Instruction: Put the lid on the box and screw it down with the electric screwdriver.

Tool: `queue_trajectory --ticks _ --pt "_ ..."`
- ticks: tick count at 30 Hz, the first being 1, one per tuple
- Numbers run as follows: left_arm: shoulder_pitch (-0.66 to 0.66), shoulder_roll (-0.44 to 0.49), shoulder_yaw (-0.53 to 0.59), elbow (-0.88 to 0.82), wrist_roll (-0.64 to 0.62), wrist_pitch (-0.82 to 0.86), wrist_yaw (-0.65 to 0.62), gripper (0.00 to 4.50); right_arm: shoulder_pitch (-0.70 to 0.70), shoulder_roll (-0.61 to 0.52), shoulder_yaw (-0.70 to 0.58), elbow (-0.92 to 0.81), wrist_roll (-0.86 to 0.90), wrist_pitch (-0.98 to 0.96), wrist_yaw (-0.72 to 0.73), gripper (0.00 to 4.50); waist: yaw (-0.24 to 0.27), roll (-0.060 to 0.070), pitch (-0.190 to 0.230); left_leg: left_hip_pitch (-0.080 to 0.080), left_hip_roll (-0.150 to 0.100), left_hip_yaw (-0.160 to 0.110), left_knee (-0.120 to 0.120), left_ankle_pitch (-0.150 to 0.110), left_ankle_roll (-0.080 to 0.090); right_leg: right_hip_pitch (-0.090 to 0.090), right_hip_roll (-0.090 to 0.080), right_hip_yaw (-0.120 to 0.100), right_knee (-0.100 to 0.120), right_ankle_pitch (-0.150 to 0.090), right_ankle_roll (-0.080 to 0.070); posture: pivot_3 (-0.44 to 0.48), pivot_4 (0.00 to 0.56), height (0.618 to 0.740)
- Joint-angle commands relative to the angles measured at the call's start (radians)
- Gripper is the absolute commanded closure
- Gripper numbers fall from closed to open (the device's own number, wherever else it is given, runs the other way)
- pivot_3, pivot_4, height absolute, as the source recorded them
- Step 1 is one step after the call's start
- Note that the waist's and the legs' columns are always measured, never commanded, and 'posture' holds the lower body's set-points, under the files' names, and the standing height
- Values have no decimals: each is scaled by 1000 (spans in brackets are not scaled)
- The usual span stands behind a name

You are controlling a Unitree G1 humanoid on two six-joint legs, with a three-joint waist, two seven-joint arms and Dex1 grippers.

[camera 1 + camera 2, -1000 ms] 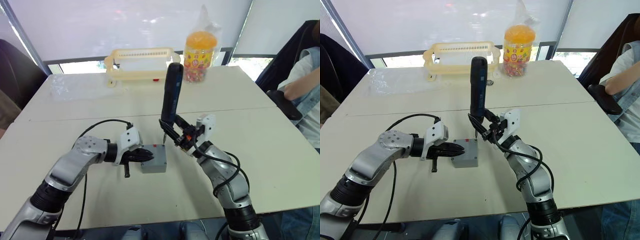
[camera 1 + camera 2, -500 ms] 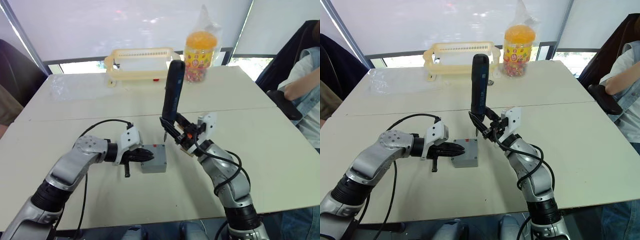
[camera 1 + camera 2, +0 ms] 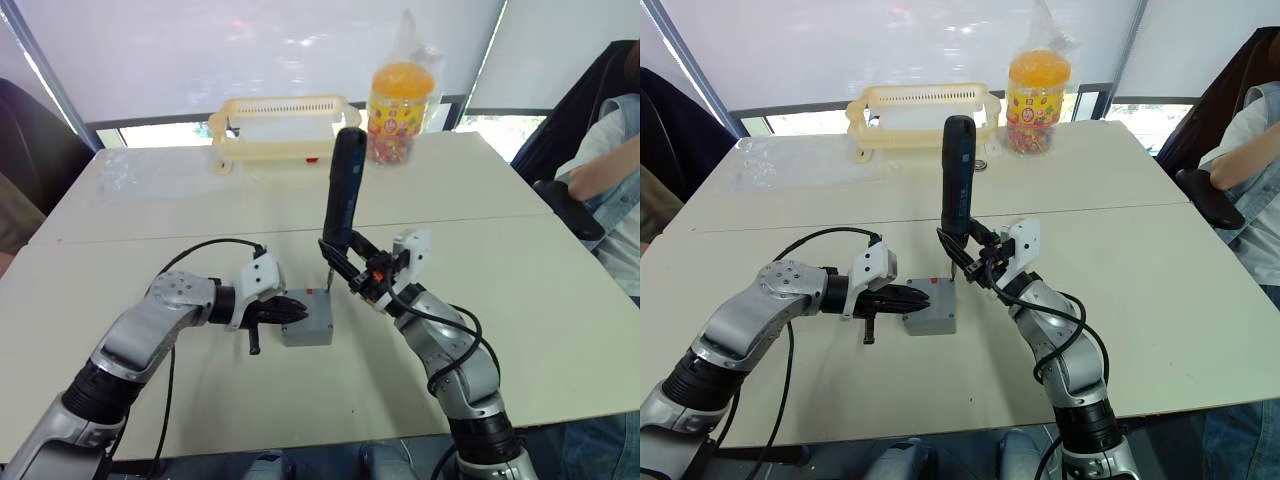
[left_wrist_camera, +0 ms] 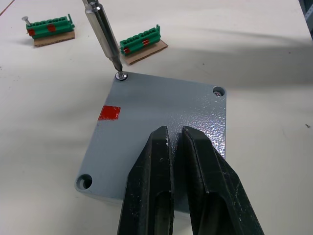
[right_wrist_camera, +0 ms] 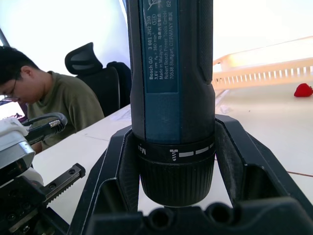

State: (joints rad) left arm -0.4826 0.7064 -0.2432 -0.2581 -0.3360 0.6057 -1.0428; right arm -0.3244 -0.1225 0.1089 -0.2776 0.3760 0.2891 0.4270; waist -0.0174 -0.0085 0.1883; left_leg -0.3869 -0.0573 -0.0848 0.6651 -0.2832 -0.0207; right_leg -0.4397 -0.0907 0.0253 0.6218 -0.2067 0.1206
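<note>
This looks like an office or a lab room. Two big pale tables pushed together make one wide surface [image 3: 520,250]. Behind it are tall windows with white blinds [image 3: 250,50] pulled down. Black office chairs [image 5: 93,73] stand around, and a person [image 5: 54,105] sits at one side, looking down at work. Another person's arm [image 3: 605,175] rests by a chair at the other side. A yellow plastic tray [image 3: 280,125] and a jar of sweets [image 3: 398,100] sit at the far edge.
</note>
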Motion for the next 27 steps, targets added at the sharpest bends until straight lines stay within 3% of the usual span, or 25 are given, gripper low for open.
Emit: queue_trajectory --ticks 1,11,27 --pt "21 11 -18 1 15 19 -3 4088 -32 10 -12 -107 24 -16 -5 2711 0 0 0 0 0 0 0 0 0 0 0 0 0 0 0 0 150 740" --pt "29 6 -23 -7 13 21 -2 4088 3 18 14 -155 30 16 -17 2711 0 0 0 0 0 0 0 0 0 0 0 0 0 0 0 0 150 740" --pt "34 8 -20 -16 12 30 6 4088 8 26 28 -91 -6 -32 -10 2711 0 0 0 0 0 0 0 0 0 0 0 0 0 0 0 0 150 740"
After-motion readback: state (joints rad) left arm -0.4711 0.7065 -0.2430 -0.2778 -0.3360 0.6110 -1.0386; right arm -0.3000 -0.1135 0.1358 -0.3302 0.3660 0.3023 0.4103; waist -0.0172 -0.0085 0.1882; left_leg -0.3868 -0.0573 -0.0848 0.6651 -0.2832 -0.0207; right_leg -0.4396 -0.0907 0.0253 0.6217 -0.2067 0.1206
